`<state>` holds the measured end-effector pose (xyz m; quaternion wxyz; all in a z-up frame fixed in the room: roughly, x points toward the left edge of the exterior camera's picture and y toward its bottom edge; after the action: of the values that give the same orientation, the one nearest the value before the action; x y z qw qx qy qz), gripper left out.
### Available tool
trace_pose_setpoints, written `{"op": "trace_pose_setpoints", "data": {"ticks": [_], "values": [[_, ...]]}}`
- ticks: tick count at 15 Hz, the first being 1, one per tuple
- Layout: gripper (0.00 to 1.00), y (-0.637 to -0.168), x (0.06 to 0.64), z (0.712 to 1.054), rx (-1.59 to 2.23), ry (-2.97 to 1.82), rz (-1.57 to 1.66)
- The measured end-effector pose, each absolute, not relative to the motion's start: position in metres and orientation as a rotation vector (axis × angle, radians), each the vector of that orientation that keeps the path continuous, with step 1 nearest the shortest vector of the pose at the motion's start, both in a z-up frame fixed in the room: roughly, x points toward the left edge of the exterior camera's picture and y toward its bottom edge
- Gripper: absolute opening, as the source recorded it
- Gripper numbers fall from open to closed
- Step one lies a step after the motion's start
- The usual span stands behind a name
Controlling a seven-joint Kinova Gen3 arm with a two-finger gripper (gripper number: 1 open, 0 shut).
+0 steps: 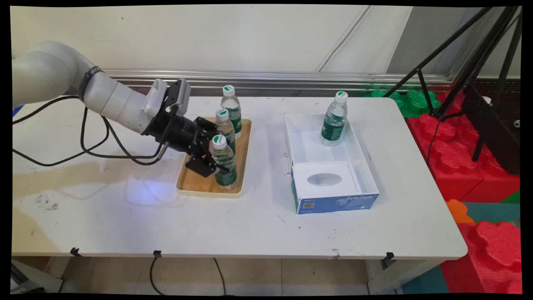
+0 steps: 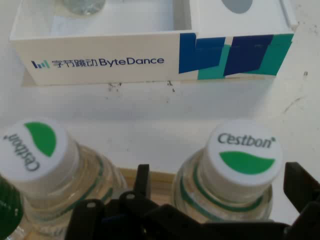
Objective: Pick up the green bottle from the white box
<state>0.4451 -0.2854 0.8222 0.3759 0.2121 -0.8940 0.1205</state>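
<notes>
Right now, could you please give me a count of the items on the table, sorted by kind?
Water bottles: 4, three on the tray, one in the box
Wooden tray: 1
White box: 1
Total: 6

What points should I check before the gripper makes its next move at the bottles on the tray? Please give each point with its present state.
1. Gripper around the nearest bottle: ok; in the hand view a finger stands on each side of it.
2. Firm hold on that bottle: cannot tell; contact is not visible.
3. All bottles upright on the tray: ok.
4. Space beside the middle bottle: not ok; it stands close to the gripper.
5. Free room in the white box: ok; one bottle stands at its far end.
</notes>
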Motion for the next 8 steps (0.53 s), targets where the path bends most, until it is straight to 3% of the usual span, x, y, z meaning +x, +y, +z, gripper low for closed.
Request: {"op": "trace_pose_setpoints", "data": {"ticks": [8], "values": [[1.00, -0.277, 0.451, 0.834, 0.550, -2.270, 0.299]]}}
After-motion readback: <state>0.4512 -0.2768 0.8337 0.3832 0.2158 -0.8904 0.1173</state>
